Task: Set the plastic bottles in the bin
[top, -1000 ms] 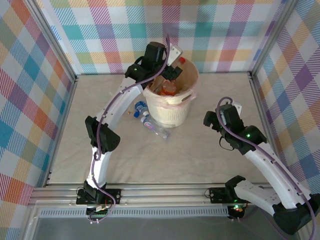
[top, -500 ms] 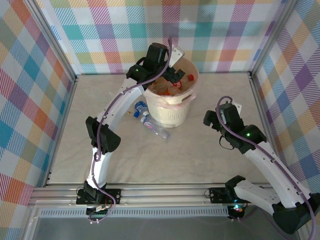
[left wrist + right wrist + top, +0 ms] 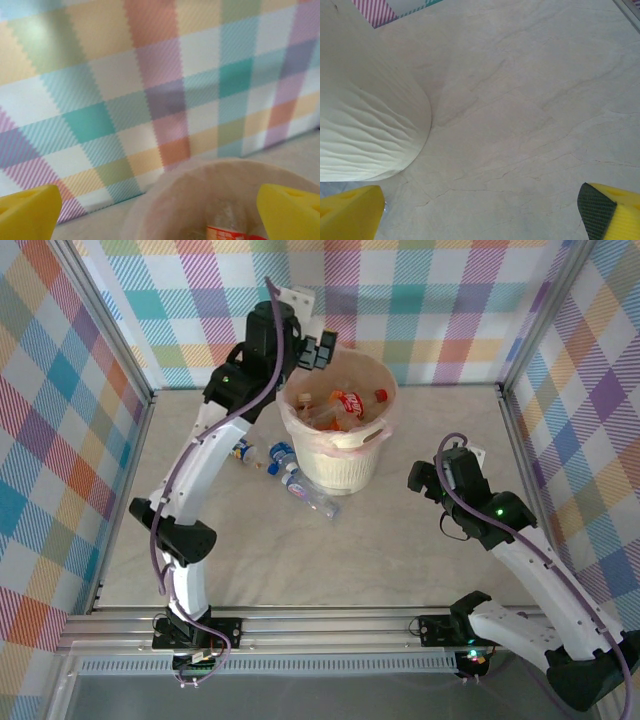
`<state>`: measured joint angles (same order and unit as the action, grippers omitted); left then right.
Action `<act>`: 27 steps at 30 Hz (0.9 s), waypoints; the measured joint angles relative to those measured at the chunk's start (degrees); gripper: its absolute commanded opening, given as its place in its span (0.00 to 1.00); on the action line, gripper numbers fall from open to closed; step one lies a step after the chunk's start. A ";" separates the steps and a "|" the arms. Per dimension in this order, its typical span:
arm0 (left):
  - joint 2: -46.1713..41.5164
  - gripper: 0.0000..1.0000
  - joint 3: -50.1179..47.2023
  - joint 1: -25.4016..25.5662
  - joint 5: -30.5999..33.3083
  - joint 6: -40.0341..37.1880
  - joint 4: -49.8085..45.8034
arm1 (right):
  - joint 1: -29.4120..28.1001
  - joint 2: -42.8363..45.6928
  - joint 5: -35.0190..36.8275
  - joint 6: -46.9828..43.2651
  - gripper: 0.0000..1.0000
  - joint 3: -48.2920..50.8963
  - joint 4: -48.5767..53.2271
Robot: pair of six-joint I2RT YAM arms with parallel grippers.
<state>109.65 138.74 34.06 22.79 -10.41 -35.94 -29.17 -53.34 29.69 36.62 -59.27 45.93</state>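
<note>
Pale marbled tabletop (image 3: 400,540) under bin (image 3: 345,465) — plaid walls (image 3: 450,300), perhaps fabric.

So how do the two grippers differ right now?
The left gripper hovers high by the far-left rim of the bin; the right gripper sits low beside its right wall. The left gripper faces the checked back wall, the right gripper the table. Both are open and empty.

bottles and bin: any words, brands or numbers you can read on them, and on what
No text can be read.
Red-labelled bottle in the bin: white marks on the red label, too small to read.
Loose bottles beside the bin: blue labels, too small to read.
Red and white label inside the bin, left wrist view: blurred, unreadable.
Bin wall: no print seen.
</note>
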 measured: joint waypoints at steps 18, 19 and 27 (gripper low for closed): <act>-5.35 1.00 -24.22 -25.51 2.64 30.23 -5.90 | 0.02 -0.90 -2.58 -0.20 1.00 -0.02 0.00; -5.22 1.00 -24.98 -26.10 2.12 30.91 -6.14 | 0.02 -1.18 -2.82 -0.20 1.00 -0.07 0.00; -0.37 1.00 -29.90 -26.82 -2.93 35.80 -5.64 | 0.02 -2.97 -5.22 -0.63 1.00 -0.22 -0.02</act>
<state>109.27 108.84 7.25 19.86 25.39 -41.58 -29.15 -56.31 24.47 35.99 -59.48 45.91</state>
